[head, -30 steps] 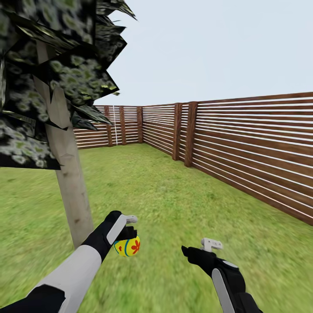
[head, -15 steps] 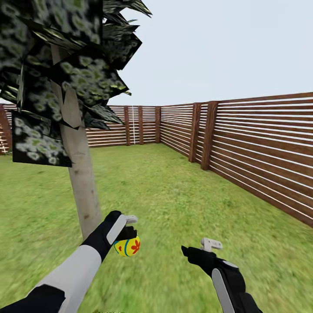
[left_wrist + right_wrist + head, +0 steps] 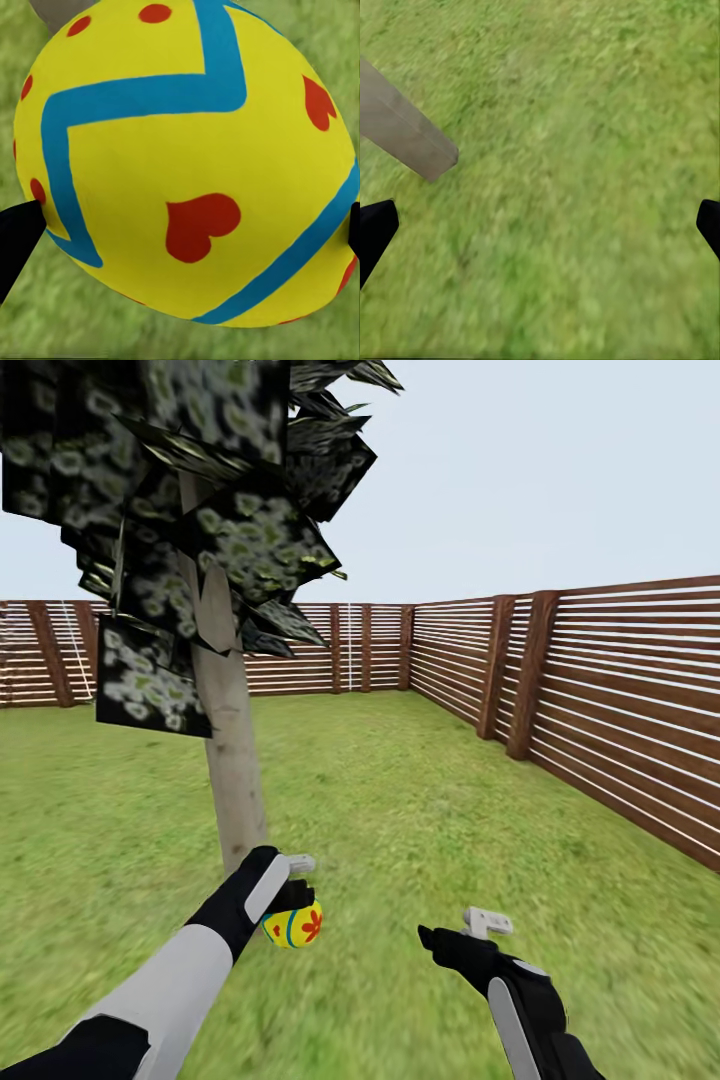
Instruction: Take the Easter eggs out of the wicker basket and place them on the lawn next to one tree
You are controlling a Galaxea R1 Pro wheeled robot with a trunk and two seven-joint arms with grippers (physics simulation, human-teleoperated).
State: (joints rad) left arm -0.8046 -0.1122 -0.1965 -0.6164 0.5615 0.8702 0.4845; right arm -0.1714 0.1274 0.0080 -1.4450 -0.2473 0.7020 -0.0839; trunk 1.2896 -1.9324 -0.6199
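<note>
Green lawn [image 3: 420,810] runs out to a brown slatted fence [image 3: 620,710] under a pale sky, and a tall tree [image 3: 232,760] with a light grey trunk and dark blocky leaves stands just ahead of the robot's left arm. The left gripper [image 3: 296,890] is clenched on a yellow egg [image 3: 292,926] with blue zigzag bands and red marks; the left wrist view shows that egg [image 3: 187,161] pinched between the two black fingertips, off the grass. The egg is near the foot of the trunk but not yet set down. The right gripper [image 3: 470,930] hangs over bare grass with its fingers spread and nothing between them, and the right wrist view shows the trunk's base [image 3: 405,127] close by.

By my reading the task is partway: one egg is out of the basket and carried to the chosen tree, and it is yet to be put on the grass beside the trunk. No other eggs lie on the visible grass, so how many remain to fetch cannot be told.
</note>
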